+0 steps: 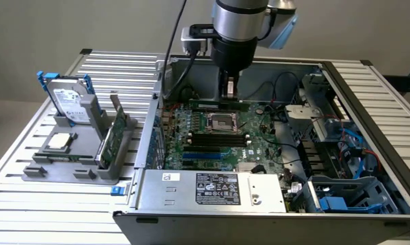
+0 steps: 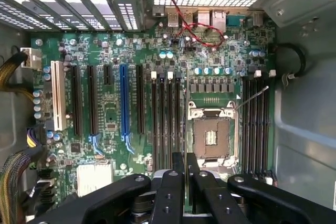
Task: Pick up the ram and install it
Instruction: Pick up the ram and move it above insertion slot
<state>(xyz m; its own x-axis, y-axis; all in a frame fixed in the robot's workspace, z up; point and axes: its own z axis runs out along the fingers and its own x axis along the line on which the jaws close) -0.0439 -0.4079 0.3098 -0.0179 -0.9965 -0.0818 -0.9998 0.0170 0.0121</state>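
Grey PSU cover (image 1: pixel 212 190) sits lower ctr of the exterior view, then the green mobo (image 1: pixel 259 145) w/ its empty CPU socket (image 1: pixel 222 121) mid-frame and bare black DIMM slots (image 1: pixel 218 139) just in front of it. Farther back, upper ctr, the gripper (image 1: pixel 230 96) has its fingers pinched narrow on the ram (image 1: pixel 205 104), a thin green stick hanging level over the board inside the case (image 1: pixel 266 81). Pick-up looks done; install isn't, as the ram seems not yet seated, and which slot it's over I can't tell.
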